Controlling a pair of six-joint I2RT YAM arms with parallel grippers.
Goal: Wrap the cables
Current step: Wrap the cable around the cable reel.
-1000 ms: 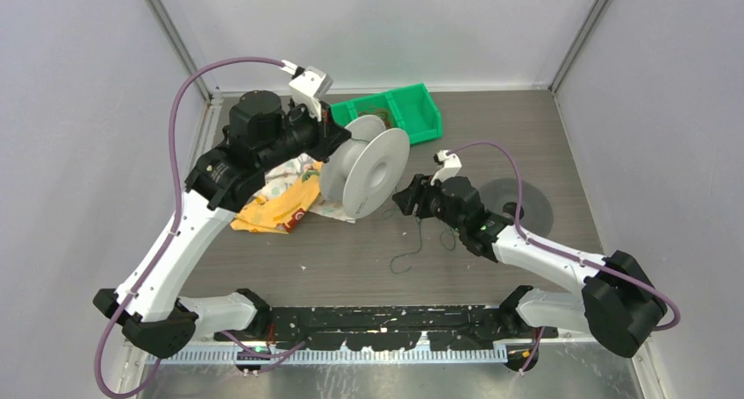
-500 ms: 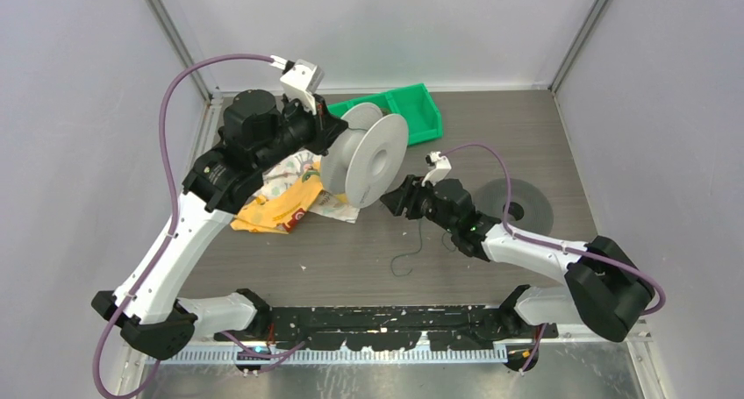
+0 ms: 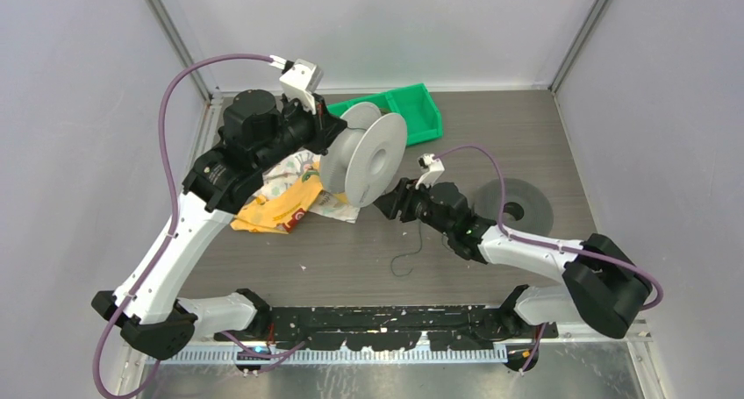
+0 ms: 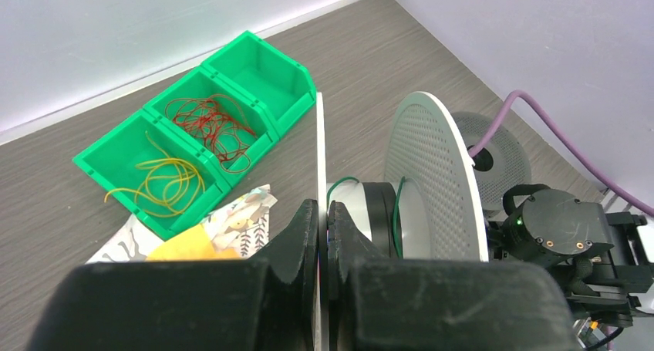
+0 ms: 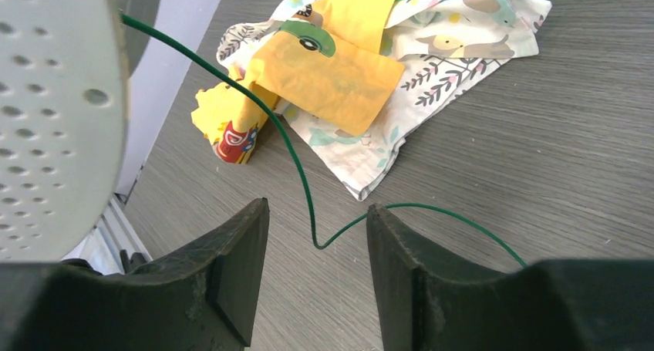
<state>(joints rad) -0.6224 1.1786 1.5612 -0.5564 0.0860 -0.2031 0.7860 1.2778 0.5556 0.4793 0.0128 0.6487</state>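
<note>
I see the dark green cable [image 5: 297, 162], thin, running off the spool [image 3: 373, 158] hub and curling loose on the table [image 3: 351, 259] at 6 o'clock from my right gripper [image 5: 315, 212]. Right wrist shows its fingers spread wide, cable between them, untouched; top view can't resolve that. My left gripper [image 4: 322, 220] is clamped on the spool's flange. At 1 o'clock of the spool, the green bin [image 4: 289, 96] holds a yellow cable [image 4: 158, 183] in an end compartment and a red cable [image 4: 212, 123] in the middle.

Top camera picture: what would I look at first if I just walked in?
The big pale spool stands out, held on edge mid-scene by the left gripper, clamped on its rim. A thin dark green cable runs from it down between the open fingers of the right gripper. Behind sits a bright green bin.
</note>
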